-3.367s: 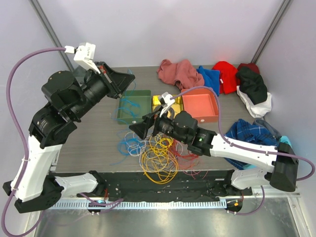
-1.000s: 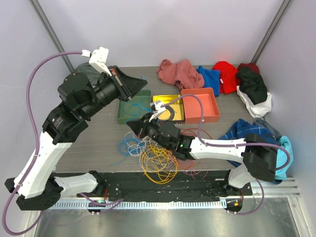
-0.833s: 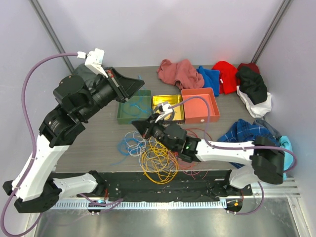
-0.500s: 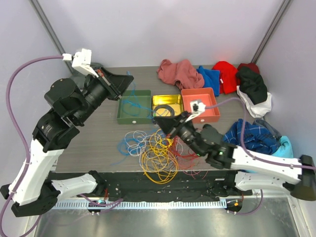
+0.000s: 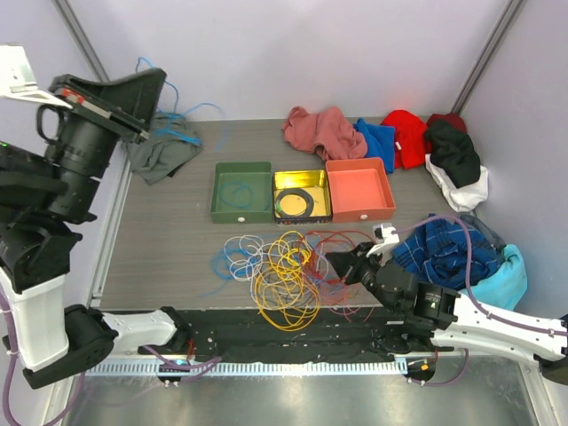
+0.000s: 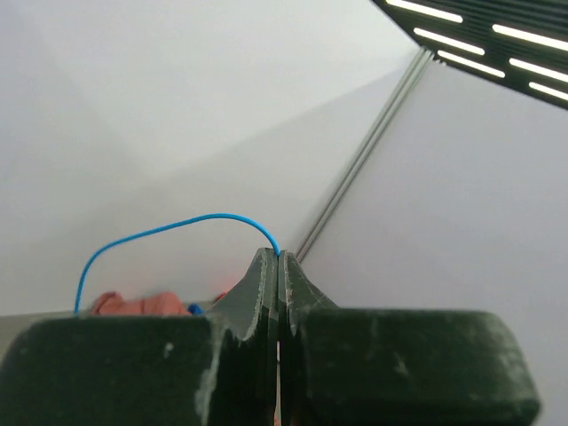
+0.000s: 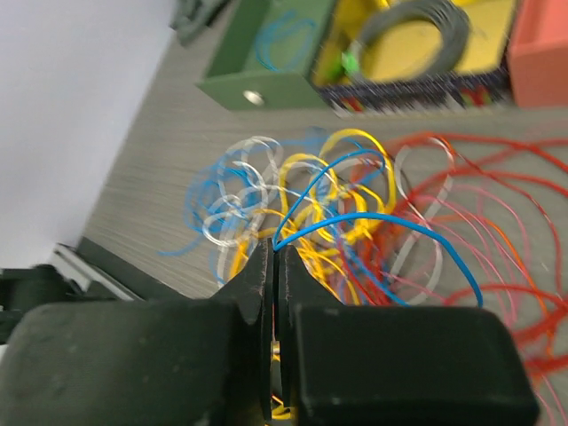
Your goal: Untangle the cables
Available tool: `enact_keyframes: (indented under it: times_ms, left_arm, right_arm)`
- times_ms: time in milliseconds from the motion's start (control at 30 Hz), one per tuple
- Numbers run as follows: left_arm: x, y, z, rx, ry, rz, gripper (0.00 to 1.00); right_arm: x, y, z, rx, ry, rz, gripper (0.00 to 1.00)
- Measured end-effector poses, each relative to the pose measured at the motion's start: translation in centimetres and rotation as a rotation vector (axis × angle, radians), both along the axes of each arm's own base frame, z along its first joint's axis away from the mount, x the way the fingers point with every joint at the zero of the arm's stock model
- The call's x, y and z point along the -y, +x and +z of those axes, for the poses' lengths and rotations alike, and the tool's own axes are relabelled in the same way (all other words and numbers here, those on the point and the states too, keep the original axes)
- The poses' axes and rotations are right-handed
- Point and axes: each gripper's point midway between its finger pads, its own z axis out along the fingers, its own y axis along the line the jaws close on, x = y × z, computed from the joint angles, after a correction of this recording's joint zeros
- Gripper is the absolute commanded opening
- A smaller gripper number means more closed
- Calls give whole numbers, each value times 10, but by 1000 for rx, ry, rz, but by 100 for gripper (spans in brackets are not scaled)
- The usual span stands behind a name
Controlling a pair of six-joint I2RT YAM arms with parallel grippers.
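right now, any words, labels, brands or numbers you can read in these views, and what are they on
None can be read in any view.
Yellow tray: the dark speckled band along its front wall may be print, but it is too blurred to read.
Green tray and orange tray: no text shows.

No text, label, brand, number or sign can be read in any of the views.
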Motion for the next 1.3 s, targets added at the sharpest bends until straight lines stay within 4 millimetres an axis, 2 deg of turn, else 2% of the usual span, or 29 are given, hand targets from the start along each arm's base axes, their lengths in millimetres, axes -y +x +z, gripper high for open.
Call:
enact_keyframes:
  times_ms: [100,167,267,333,433,533,600,667,733,800,900,1067,1167,1300]
  left_arm:
    - [-6,-4,21,57,-25,12,0]
    - [-5,-3,27,78,-30,19,0]
    - [2,7,24,74,-10,29,0]
    - [12,20,12,48,16,34,0]
    - [32,47,-24,-34,84,52,0]
    - [53,78,-73,-141,174,78,0]
    - [68,102,-111,-219,237,97,0]
    - [80,125,-158,-310,307,106,0]
    - [83,144,-197,-392,352,123,0]
    - [77,160,-230,-466,379,150,0]
    - [63,177,-250,-522,370,187,0]
    - [48,197,-264,-560,320,218,0]
    - [48,207,-276,-582,309,215,0]
    - [57,217,-306,-636,321,196,0]
  right_arm:
    - [11,-4,-28,-48,-42,-18,1]
    - [15,-5,-35,-64,-51,-28,1]
    - [16,-4,-36,-71,-50,-35,1]
    - [17,-4,-37,-72,-50,-37,1]
    - [17,-4,-37,-71,-55,-38,1]
    - [17,-4,-38,-65,-70,-38,1]
    - [17,-3,-37,-61,-80,-36,1]
    - [16,-2,-35,-54,-87,-34,1]
    - [16,-2,-31,-47,-88,-32,1]
    - [16,-2,-28,-42,-85,-32,1]
    - [17,-2,-25,-35,-76,-34,1]
    - [20,-1,-20,-25,-55,-41,1]
    - [21,-1,-20,-24,-57,-45,1]
    - [22,-1,-21,-26,-65,-45,1]
